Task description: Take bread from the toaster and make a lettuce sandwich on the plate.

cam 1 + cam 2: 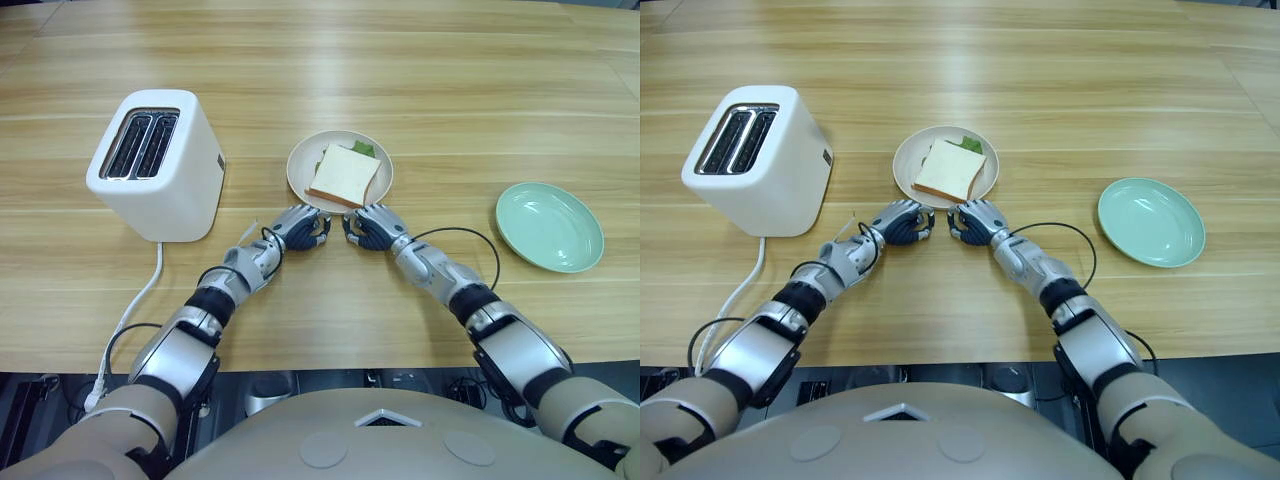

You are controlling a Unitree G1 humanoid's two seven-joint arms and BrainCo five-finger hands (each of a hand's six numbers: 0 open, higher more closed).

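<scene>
Left hand (300,229) and right hand (370,227) curl by plate (296,176) holding bread (345,176) atop lettuce (362,148).

1. The worktop (420,60) is pale wood laid in long planks.
2. A white toaster (165,190) stands on its left part, and its cord (145,290) trails across the wood to the near edge.
3. A cream plate (299,178) sits near the middle.
4. A green plate (549,226) sits well apart, to the right.
</scene>
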